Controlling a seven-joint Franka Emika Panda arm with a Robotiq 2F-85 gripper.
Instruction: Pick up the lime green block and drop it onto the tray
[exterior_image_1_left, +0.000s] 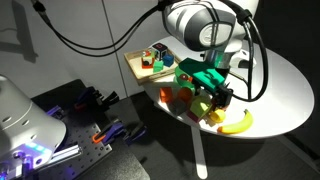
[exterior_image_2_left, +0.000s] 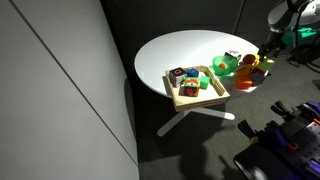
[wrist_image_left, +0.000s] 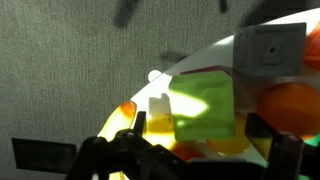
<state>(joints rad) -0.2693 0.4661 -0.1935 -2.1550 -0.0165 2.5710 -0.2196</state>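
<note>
The lime green block (wrist_image_left: 205, 105) fills the middle of the wrist view, blurred and close, lying between my two dark fingers. My gripper (wrist_image_left: 198, 123) is open, with a gap showing between each finger and the block. In both exterior views the gripper (exterior_image_1_left: 216, 96) (exterior_image_2_left: 268, 52) is low over a cluster of toys on the white round table. The tan wooden tray (exterior_image_1_left: 137, 62) (exterior_image_2_left: 200, 101) sits apart from the gripper at the table's edge and holds several coloured blocks.
A green bowl (exterior_image_1_left: 188, 69) (exterior_image_2_left: 222, 66) stands between the tray and the gripper. A yellow banana (exterior_image_1_left: 236, 123) lies near the table edge. A grey-white cube (wrist_image_left: 270, 48) and an orange fruit (wrist_image_left: 296, 102) lie beside the block.
</note>
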